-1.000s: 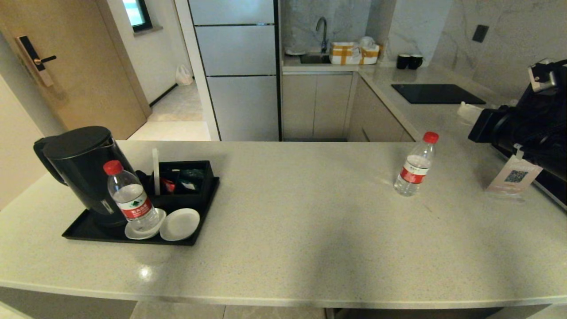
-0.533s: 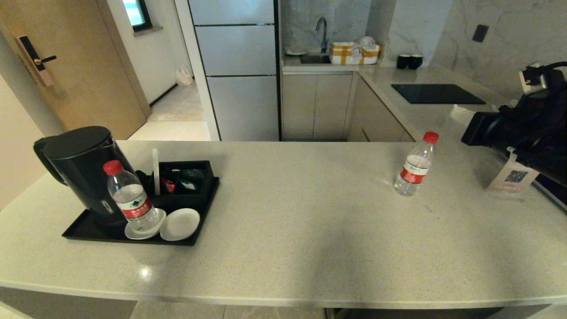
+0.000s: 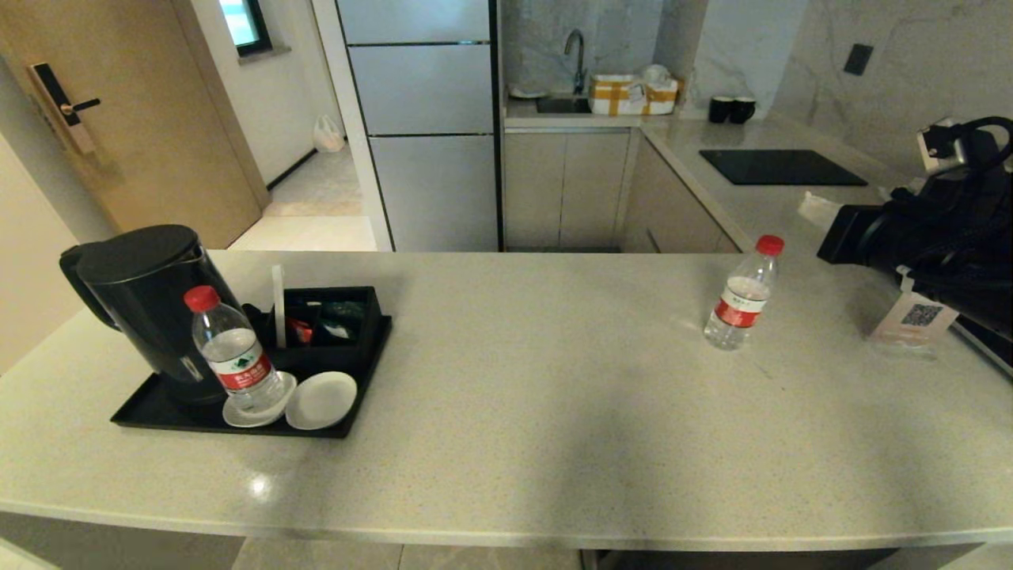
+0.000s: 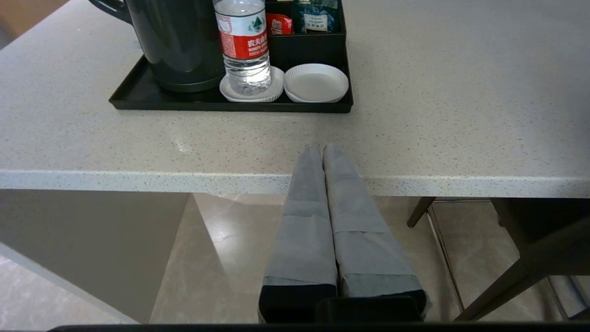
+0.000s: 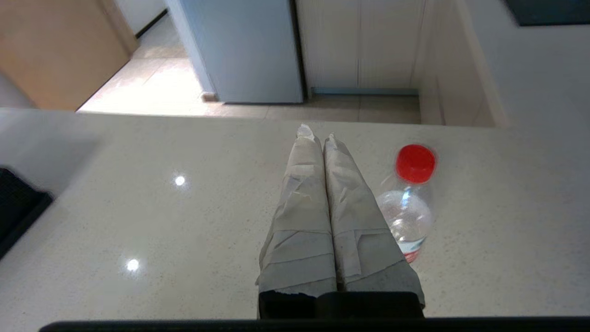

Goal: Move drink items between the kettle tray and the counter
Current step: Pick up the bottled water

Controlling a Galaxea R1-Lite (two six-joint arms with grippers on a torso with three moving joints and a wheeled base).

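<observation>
One red-capped water bottle [image 3: 235, 356] stands on a white saucer in the black kettle tray [image 3: 158, 408], in front of the black kettle [image 3: 142, 293]. In the left wrist view that bottle [image 4: 243, 46] and tray [image 4: 138, 90] lie far ahead. A second bottle [image 3: 740, 294] stands upright on the beige counter [image 3: 538, 380] at the right. My right gripper [image 5: 317, 133] hovers above the counter, shut and empty, with this bottle [image 5: 408, 203] just beside its fingers. My right arm [image 3: 926, 229] enters from the right edge. My left gripper [image 4: 321, 146] is shut and parked at the counter's front edge.
The tray also carries a black sachet box [image 3: 328, 321] and a second white saucer [image 3: 320, 400]. A QR-code card [image 3: 910, 321] stands on the counter under my right arm. Behind are a paler worktop with a black hob [image 3: 779, 168] and a sink.
My right arm has shifted a little to the left in the head view, towards the bottle on the counter. Both bottles and the tray stay put.
</observation>
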